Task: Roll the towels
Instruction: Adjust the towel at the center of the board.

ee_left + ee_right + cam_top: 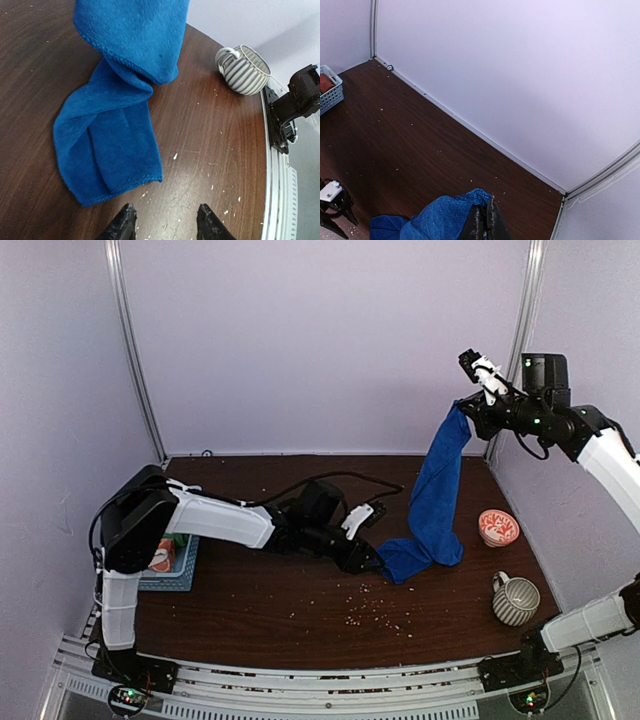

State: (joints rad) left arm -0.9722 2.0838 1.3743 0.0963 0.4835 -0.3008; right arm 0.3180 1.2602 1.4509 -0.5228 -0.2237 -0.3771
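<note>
A royal blue towel (pixel 436 495) hangs from its top corner, and its lower end lies folded on the dark wood table (pixel 260 590). High at the right, my right gripper (pixel 465 408) is shut on that corner. In the right wrist view the shut right gripper (pixel 485 216) pinches the blue towel (pixel 440 220). My left gripper (pixel 375 562) is held low above the table, right at the left edge of the towel's lower end. In the left wrist view the left gripper (pixel 166 215) stands open with nothing between its fingers, just short of the edge of the towel (pixel 112 150).
A light blue basket (pixel 185 578) at the left edge holds other cloths (pixel 163 555); the basket (pixel 331 92) also shows at the right wrist view's left edge. An orange-and-white bowl (pixel 498 527) and a striped mug (pixel 515 600) stand at the right. Crumbs dot the table.
</note>
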